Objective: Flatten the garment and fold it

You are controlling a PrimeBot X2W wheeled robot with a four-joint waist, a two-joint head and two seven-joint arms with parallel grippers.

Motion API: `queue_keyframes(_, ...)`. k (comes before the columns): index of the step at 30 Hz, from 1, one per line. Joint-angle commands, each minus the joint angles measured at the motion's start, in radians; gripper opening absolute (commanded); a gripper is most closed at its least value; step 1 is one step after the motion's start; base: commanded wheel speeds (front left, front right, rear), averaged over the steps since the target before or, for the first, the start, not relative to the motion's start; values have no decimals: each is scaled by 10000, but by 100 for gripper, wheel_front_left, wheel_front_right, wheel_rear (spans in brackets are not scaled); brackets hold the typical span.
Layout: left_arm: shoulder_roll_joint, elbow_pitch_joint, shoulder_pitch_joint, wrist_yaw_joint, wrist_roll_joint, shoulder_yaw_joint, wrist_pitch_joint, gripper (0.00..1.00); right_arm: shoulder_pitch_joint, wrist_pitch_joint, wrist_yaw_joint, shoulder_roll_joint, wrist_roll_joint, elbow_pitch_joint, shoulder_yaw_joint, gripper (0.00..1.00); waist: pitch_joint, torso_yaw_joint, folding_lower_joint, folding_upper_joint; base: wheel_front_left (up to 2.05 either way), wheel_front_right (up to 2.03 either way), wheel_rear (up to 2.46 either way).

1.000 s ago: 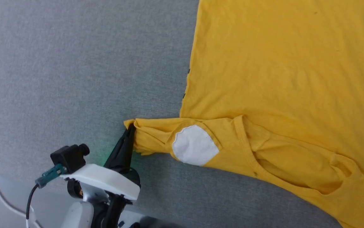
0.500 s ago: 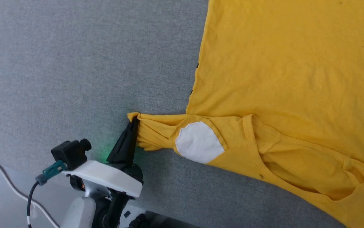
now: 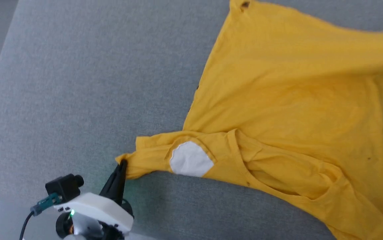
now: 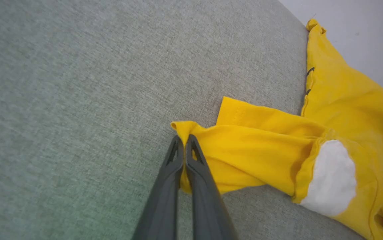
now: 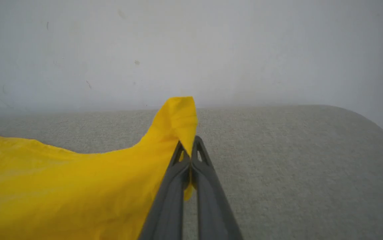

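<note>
The garment [image 3: 288, 100], a mustard-yellow T-shirt with a white patch [image 3: 189, 159], lies across the right of the grey padded surface. My left gripper [image 3: 123, 163] at the lower left is shut on the bunched tip of the near sleeve [image 4: 186, 128]. The left wrist view shows the left gripper [image 4: 185, 141] pinching that fold, with the white patch [image 4: 331, 176] to the right. In the right wrist view my right gripper [image 5: 190, 146] is shut on a raised corner of the garment [image 5: 178, 113], lifted above the surface. A small hole [image 3: 244, 4] marks the far corner.
The grey padded surface [image 3: 78, 83] spreads wide to the left of the shirt. Its near edge runs along the bottom left, with a cable [image 3: 24, 226] by my left wrist. A pale wall [image 5: 191, 50] stands behind the surface in the right wrist view.
The head camera has shifted. My right gripper shut on a corner of the garment and the far right part of the shirt now rises. My left gripper keeps its grip on the sleeve.
</note>
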Motion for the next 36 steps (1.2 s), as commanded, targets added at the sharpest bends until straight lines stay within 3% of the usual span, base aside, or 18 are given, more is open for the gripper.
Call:
queue_keyframes(1,92,-22,136,82,-85,74,32,0,233,-78,-13,84,62,-79,-87,0,-1135,-796,0,0,0,0,0)
queue_keyframes(5,243,-231,515,240,-102,131,223,0,1584,120,-13,585,164,-512,-660,0,-1774,-1211,0,0,0,0,0)
queue_keyframes(9,337,-399,804,361,-126,160,367,0,2721,1002,-13,909,150,-1036,-1353,0,-2176,-1572,0,0,0,0,0)
queue_keyframes(20,440,-715,1131,542,-155,109,599,0,4346,5784,-13,1171,467,-608,-2175,0,-2502,-2266,0,0,0,0,0)
queue_keyframes(24,445,-741,1130,578,-158,69,644,0,4498,6839,-13,1174,798,-327,-2228,0,-2527,-2322,0,0,0,0,0)
queue_keyframes(26,444,-732,1127,585,-159,44,657,0,4523,6906,-13,1174,816,-376,-2120,48,-2537,-2321,0,0,0,0,0)
queue_keyframes(27,443,-724,1124,582,-164,29,664,0,4525,6810,-13,1174,844,-465,-2033,100,-2542,-2314,0,0,0,0,0)
queue_keyframes(31,417,-673,1118,541,-242,29,631,0,4268,5426,-13,1175,952,-1115,-1682,100,-2548,-2288,0,0,0,0,0)
queue_keyframes(36,440,-631,1067,481,-292,9,625,0,3644,2245,-13,907,1095,-1869,-326,100,-2493,-2204,0,0,0,0,0)
